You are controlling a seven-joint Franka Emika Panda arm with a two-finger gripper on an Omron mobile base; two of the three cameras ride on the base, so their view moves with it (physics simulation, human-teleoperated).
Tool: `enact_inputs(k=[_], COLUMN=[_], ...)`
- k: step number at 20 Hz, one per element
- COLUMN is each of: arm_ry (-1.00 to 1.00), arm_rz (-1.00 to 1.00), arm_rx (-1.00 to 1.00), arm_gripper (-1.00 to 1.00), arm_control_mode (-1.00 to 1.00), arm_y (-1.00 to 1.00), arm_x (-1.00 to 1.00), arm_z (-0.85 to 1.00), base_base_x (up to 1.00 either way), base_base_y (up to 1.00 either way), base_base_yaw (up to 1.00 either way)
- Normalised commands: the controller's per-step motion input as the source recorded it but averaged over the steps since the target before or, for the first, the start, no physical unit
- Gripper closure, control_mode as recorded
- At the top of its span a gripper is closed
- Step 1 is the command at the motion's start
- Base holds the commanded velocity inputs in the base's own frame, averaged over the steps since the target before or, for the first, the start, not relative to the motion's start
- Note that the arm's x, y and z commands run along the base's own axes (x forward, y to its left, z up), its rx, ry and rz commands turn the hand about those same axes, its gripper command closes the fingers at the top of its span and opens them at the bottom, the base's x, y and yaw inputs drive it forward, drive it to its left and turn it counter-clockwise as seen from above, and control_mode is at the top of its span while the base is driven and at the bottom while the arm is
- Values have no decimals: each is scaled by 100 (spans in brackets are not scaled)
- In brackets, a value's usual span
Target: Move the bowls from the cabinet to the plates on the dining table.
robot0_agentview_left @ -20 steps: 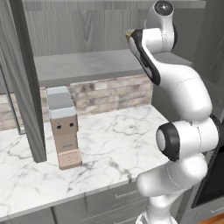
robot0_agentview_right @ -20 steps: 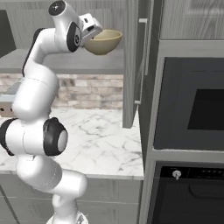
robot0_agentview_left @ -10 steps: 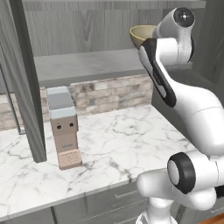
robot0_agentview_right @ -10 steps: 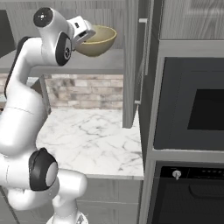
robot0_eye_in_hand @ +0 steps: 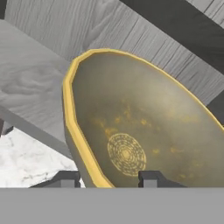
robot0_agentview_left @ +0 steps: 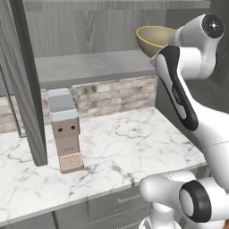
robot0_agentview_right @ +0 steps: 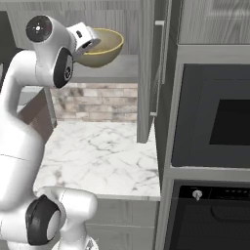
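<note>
Pale yellow-olive bowl held in the air just in front of the open cabinet's grey wood-grain shelf, claw clamped on the bowl's near rim, one finger inside, one outside, marble desk below, coffee machine standing on it

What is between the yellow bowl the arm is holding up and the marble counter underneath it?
In the right base view, the yellow bowl hangs just above the grey cabinet shelf; below the shelf comes brick backsplash, then the marble counter.
</note>
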Motion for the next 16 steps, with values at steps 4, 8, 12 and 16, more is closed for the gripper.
enact_inputs(k=[4, 8, 12, 16], arm_ry=[0, 0, 3, 2], arm_rz=[7, 2, 0, 0], arm_rx=[0, -3, 0, 0], arm_gripper=[100, 100, 100, 100], arm_control_mode=[-100, -100, -100, -100], arm_y=[0, 0, 0, 3], arm_x=[-66, -49, -37, -15], arm_z=[20, 23, 5, 0], base_base_x=[0, 0, 0, 0], base_base_y=[0, 0, 0, 0], base_base_yaw=[0, 0, 0, 0])
